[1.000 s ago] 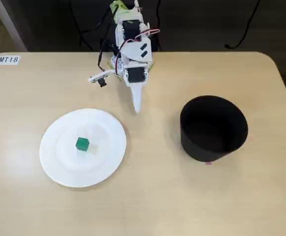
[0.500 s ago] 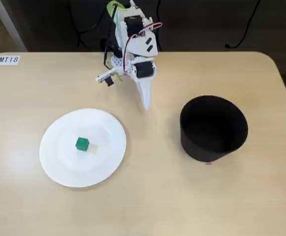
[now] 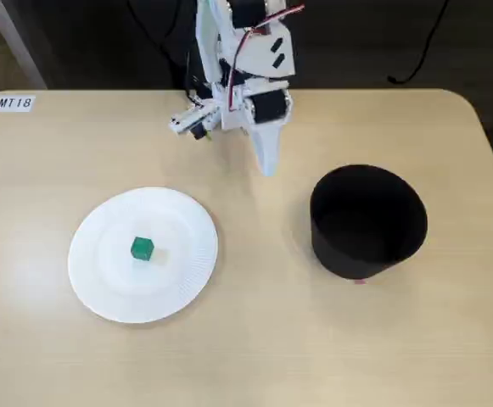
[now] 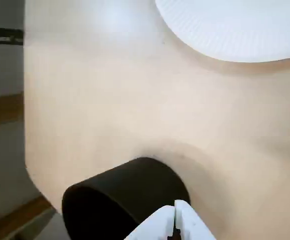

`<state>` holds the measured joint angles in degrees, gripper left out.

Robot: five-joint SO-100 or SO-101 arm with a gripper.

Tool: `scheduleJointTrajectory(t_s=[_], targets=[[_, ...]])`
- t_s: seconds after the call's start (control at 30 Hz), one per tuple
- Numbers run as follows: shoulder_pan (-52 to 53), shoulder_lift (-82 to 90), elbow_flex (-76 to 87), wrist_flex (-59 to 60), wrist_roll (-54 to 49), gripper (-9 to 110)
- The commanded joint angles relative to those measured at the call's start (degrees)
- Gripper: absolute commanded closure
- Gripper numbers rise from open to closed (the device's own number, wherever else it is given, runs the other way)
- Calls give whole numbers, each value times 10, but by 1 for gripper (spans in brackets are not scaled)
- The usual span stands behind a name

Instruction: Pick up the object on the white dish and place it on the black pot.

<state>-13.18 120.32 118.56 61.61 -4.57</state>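
Green cube (image 3: 142,248), the object of the task, sits near the centre of the white dish (image 3: 178,280), slightly toward 9 o'clock of the dish's middle in the fixed view. As a cube it has no long axis; its top face is turned a little, so its edges run slightly off the picture's edges. Nothing touches it.

White dish: a round paper plate with a ribbed rim, lying flat on the pale wooden surface (image 3: 254,339) at about 8 o'clock from the picture's centre. In the wrist view only an arc of its rim (image 4: 234,40) shows, at 1 o'clock.

Black pot (image 3: 367,222): an upright cylinder with its mouth open upward, at 3 o'clock from the dish and well apart from it. In the wrist view it lies at 6 o'clock (image 4: 135,192), just behind the fingertips.

Arm (image 3: 246,59): white, entering from 12 o'clock in the fixed view and folded close to its base, with the claw (image 3: 267,165) pointing toward 6 o'clock between dish and pot, clear of both. In the wrist view the claw (image 4: 174,220) has its two white fingers (image 4: 157,227) pressed together, holding nothing.

Label (image 3: 14,103): a small tag reading "MT18", at 10 o'clock on the surface.
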Motion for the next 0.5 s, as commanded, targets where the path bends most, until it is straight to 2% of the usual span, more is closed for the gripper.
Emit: scheduleJointTrajectory(t_s=[0.0, 0.3, 0.37, 0.47], targets=[[3, -82, -71, 6, 18, 102], [22, -263, -180, 12, 19, 101], [26, -299, -203, 14, 18, 98], [34, -333, -223, 5, 25, 100]])
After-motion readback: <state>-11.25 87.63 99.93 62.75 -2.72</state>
